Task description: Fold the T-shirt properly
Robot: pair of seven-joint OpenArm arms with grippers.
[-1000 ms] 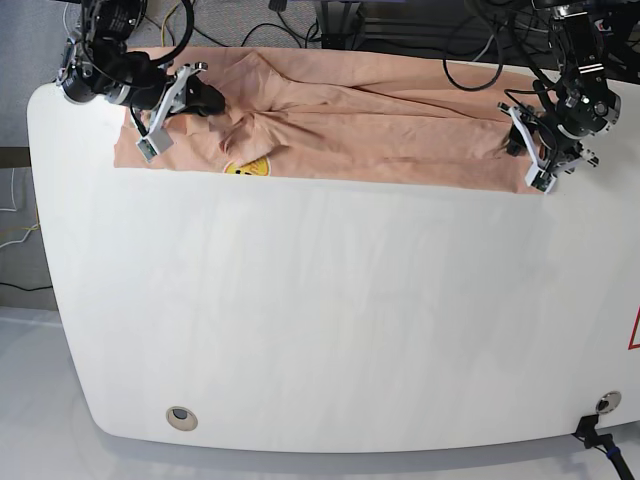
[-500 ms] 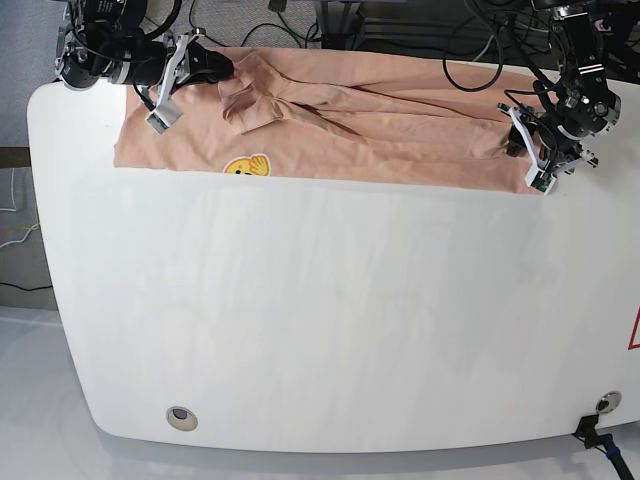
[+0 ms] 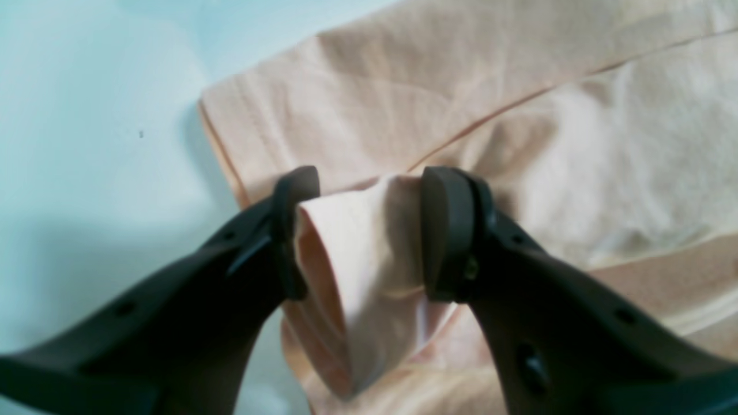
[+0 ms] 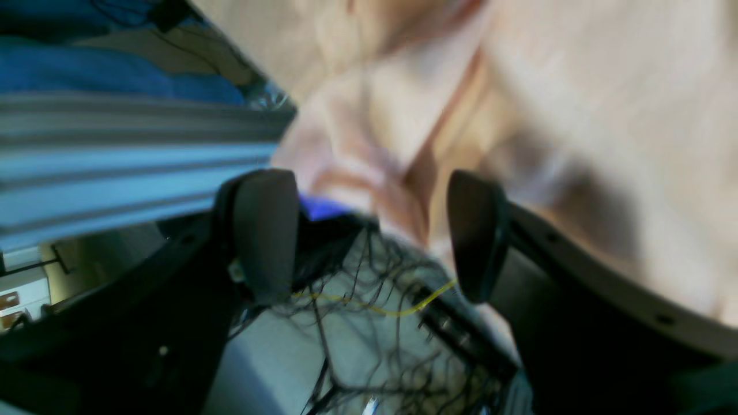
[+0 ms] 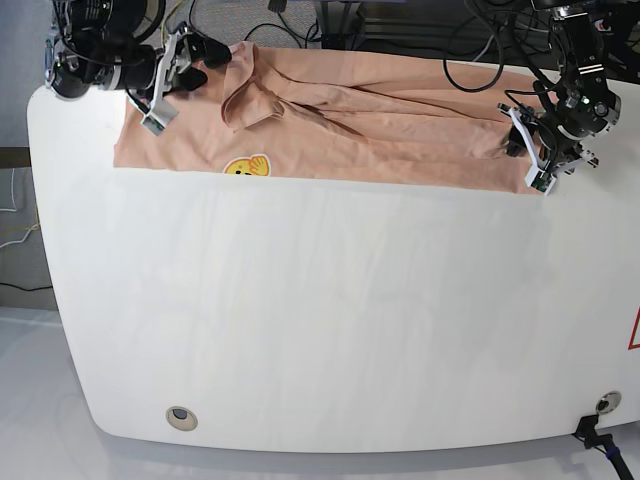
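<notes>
Fabric fills the far edge of the white surface point(image 5: 300, 320): the salmon-peach T-shirt point(image 5: 380, 120) lies in a long folded band across the top of the base view, its small yellow print point(image 5: 246, 166) facing up near the lower edge at upper left. Its far side hangs past the back of the surface and is cut off among the cables point(image 5: 470, 40).

At upper right of the base view, the left tool point(image 5: 533, 150) sits at the shirt's end. The left wrist view shows its two dark fingers point(image 3: 450, 230) part open around a bunched fold of the cloth (the fold stands up between them, lifted off the layers below).

At upper left, the right tool point(image 5: 172, 68) hangs over the shirt's far corner. Its wrist view is badly blurred; the two pads point(image 4: 265, 230) stand well apart with nothing clearly between them, cloth behind and a tangle of wires below.
</notes>
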